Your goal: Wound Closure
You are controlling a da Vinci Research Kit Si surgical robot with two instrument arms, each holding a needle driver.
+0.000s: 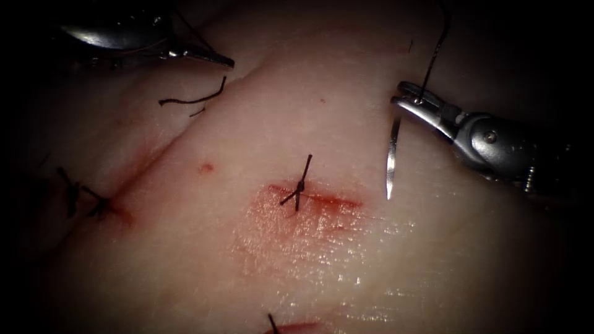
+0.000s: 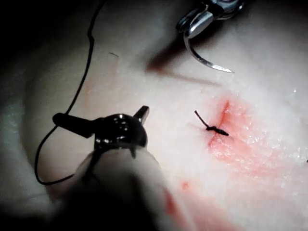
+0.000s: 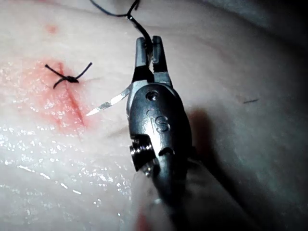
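Observation:
My right tool (image 1: pixel 408 99) comes in from the right with its jaws shut on the curved needle (image 1: pixel 391 154) near its thread end. The needle hangs free of the tissue (image 1: pixel 383 266), to the right of the cut (image 1: pixel 337 201), tip pointing down. Black thread (image 1: pixel 436 49) runs up from those jaws. In the right wrist view the right tool (image 3: pixel 148 48) holds the needle (image 3: pixel 108 102), whose tip points at the cut. My left tool (image 1: pixel 223 60) rests at the upper left, well away from the cut, shut, with nothing seen in it. The left wrist view shows the left tool (image 2: pixel 143 113), the needle (image 2: pixel 202 57) and a thread loop (image 2: pixel 82 82).
One knotted stitch (image 1: pixel 300 188) with short tails crosses the cut, with red fluid (image 1: pixel 291 222) around it. A loose piece of thread (image 1: pixel 195 99) lies below the left tool. Another stitch (image 1: pixel 99 204) sits at the far left and one (image 1: pixel 272 323) at the bottom edge.

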